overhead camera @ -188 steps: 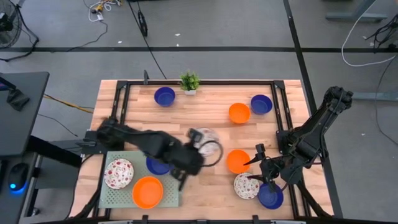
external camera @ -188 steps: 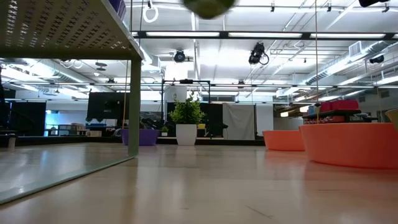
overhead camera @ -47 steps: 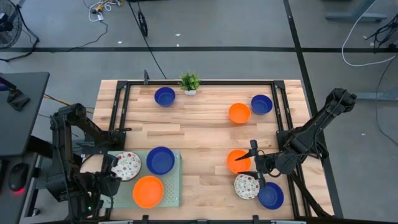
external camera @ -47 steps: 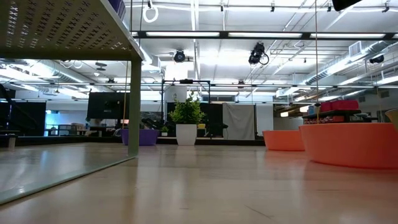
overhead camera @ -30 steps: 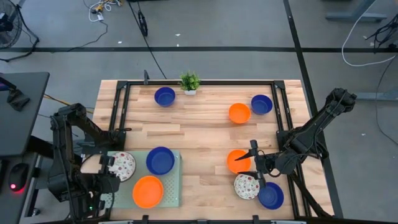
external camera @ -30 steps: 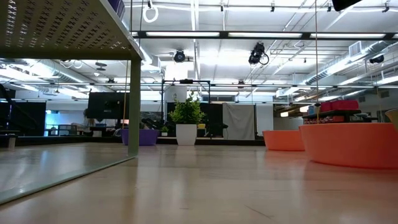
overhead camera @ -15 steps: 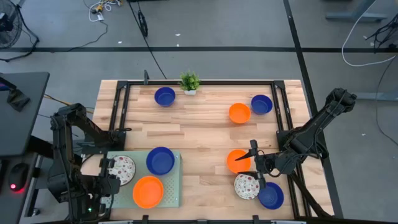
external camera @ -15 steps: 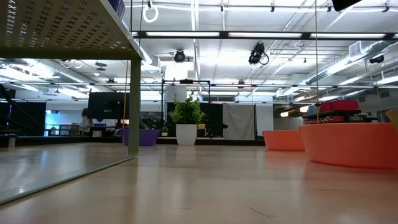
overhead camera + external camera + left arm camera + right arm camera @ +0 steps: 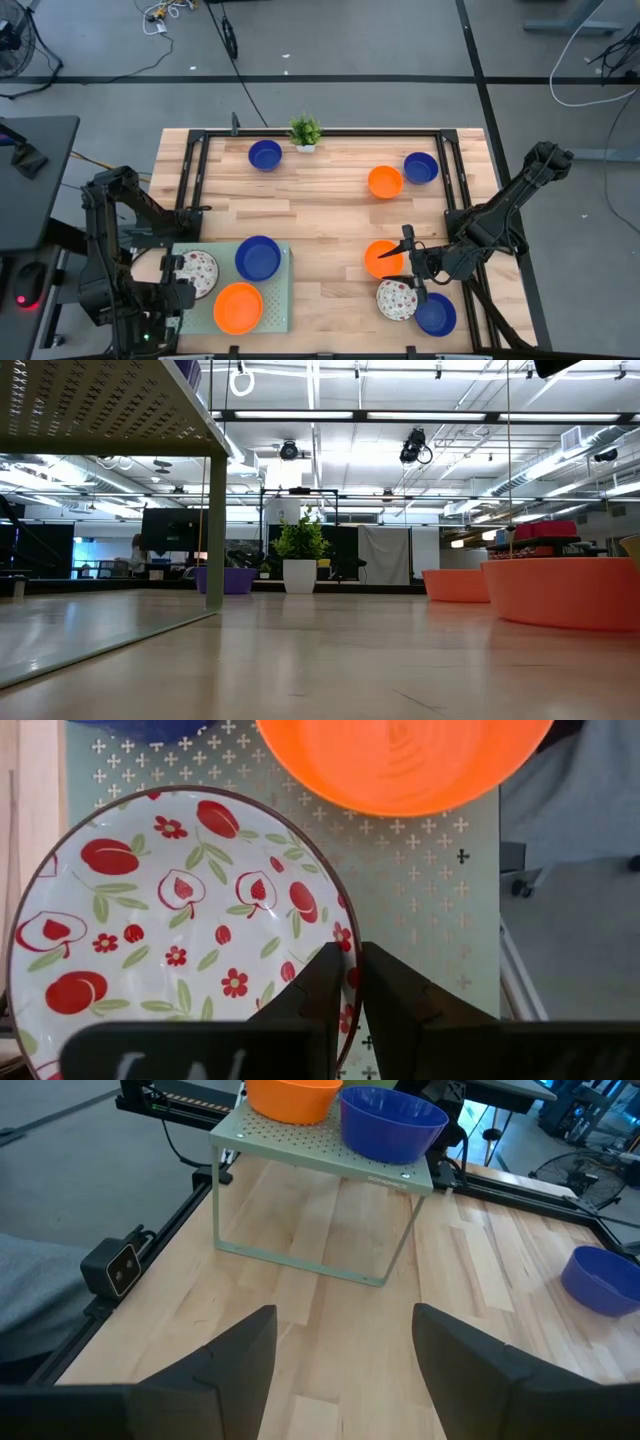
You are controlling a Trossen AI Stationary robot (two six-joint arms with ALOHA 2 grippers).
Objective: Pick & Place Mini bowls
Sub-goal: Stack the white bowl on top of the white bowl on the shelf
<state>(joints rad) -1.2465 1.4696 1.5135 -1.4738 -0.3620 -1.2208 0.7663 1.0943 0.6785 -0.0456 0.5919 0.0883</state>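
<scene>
You get bright, even light from the ceiling strip lights (image 9: 300, 415) seen in the low view, with only soft shadows on the table (image 9: 320, 200). In the low view the near tabletop looks slightly soft, perhaps out of focus.

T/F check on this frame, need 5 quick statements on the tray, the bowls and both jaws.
1. Three bowls sit on the green tray. True: the flowered bowl, a blue bowl and an orange bowl.
2. The left gripper has its jaws wide open. False: they are closed on the flowered bowl's rim.
3. The right gripper holds a blue bowl. False: its jaws are open with nothing between them.
4. The potted plant stands at the table's far edge. True.
5. All bowls are on the tray. False: six lie on the bare table, such as the far blue bowl.
</scene>
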